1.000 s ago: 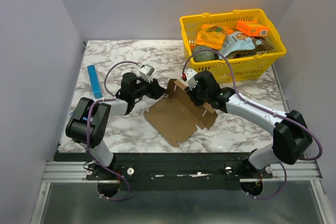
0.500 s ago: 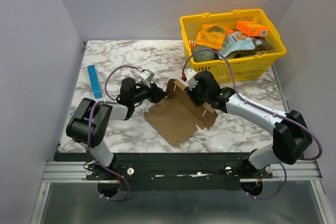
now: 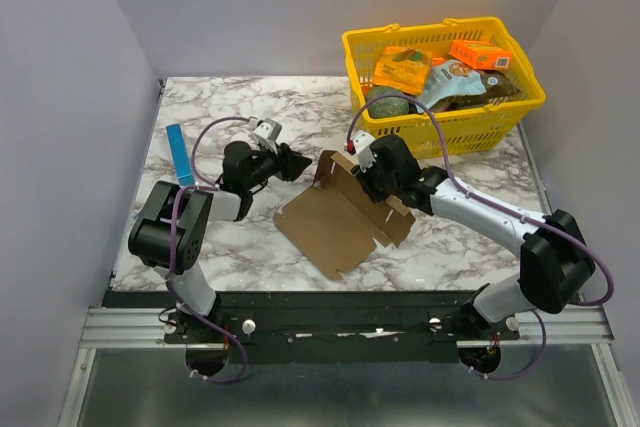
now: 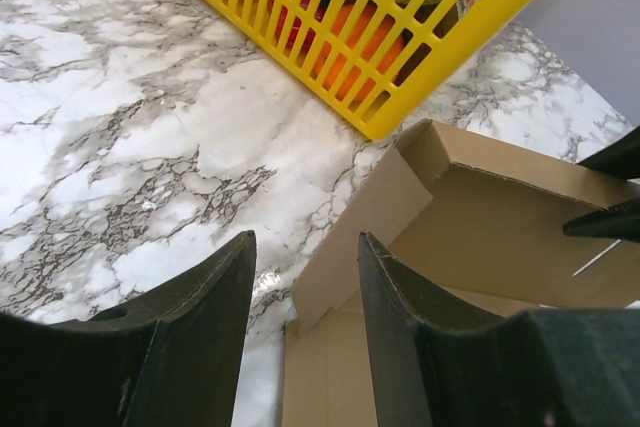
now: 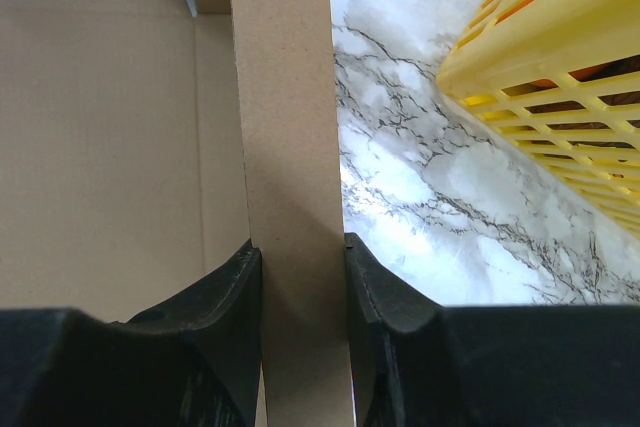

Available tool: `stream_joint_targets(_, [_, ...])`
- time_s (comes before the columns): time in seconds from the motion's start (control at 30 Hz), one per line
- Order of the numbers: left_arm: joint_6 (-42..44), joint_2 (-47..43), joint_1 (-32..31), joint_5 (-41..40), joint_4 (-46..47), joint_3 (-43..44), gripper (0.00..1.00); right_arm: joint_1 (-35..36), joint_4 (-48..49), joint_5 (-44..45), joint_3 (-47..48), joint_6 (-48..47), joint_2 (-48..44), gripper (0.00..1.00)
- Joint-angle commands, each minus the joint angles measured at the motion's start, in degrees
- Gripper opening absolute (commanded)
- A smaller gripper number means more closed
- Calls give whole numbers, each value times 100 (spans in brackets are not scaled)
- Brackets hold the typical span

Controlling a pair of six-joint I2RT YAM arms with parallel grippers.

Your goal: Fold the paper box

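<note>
Brown paper box flap, in R gripper

A plain brown cardboard paper box, mostly unfolded, lies open and flat near the middle of the marble table. Its far-right side panel stands raised along a crease. A short flap is bent inward at its far corner.

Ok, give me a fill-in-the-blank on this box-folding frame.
1. The right fingers pinch a flap of the paper box; the left fingers hold ____.
2. The basket is coloured ____.
3. The blue strip lies on the ____ arm's side.
Missing words: nothing; yellow; left.
</note>
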Motion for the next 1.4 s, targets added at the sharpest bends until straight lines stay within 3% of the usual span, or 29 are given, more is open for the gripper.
stream_joint_targets(0.0, [514,268,-283,-399,-682,396,54,-15,-21,-99,-115,-125,86,32])
stream_joint_targets(0.7, [1095,602,-907,-417,-527,686,51,-15,32,-134,-159,-116,68,32])
stream_joint_targets(1.37, [1253,945,-996,-12,-297,1003,55,-15,93,-319,-133,-178,208,31])
